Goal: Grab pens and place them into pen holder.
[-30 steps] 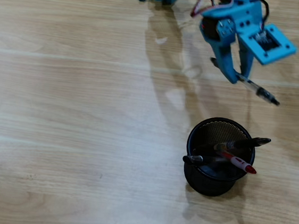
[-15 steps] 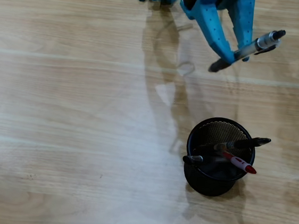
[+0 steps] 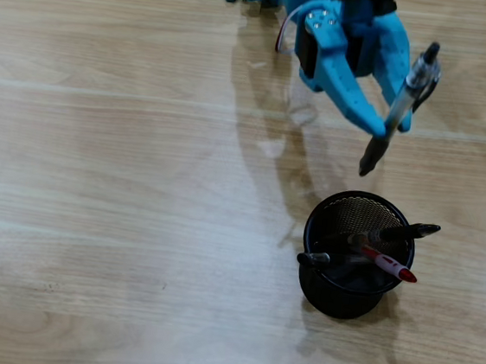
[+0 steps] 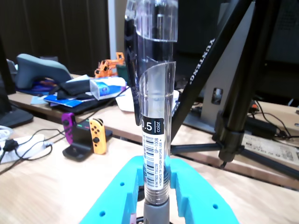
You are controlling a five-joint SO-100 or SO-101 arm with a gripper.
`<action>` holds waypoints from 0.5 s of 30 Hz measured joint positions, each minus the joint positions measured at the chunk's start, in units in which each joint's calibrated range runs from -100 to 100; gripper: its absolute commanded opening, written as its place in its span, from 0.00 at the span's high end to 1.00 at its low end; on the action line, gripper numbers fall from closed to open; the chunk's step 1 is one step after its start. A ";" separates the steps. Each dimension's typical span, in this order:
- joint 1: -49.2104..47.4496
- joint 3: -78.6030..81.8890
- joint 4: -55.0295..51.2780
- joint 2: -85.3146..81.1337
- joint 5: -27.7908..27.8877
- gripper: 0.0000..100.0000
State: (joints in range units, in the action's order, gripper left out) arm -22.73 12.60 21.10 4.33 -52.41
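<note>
Wood-grain table (image 3: 96, 175) | clear pen (image 3: 399, 107) clamped in blue gripper (image 3: 390, 126), dark tip down, above and just behind pen holder (image 3: 348, 302) | holder has three pens (image 3: 375, 248) leaning in it | tripod legs (image 4: 243, 93), cluttered desk behind in wrist view | pen has swung from near-level to steep since half a second ago
</note>
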 measured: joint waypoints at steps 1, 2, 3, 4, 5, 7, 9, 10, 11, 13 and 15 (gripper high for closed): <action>0.19 0.00 1.29 1.61 0.00 0.98; 0.10 0.00 1.64 1.95 0.00 0.98; 0.10 0.00 1.90 2.97 0.00 0.98; 0.10 -0.09 2.16 4.16 0.00 0.98; 0.10 -0.09 2.24 5.27 0.00 0.98; 0.10 0.09 2.24 7.14 0.00 0.98; 0.29 0.00 2.24 8.16 0.00 0.98; 0.29 0.00 2.24 8.50 0.00 0.98; 0.19 0.00 2.24 9.01 0.00 0.98; 0.19 0.00 2.24 9.77 0.00 0.98; 0.67 0.00 2.24 10.03 0.00 0.95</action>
State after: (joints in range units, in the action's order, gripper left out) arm -22.06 12.60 23.35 14.36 -52.41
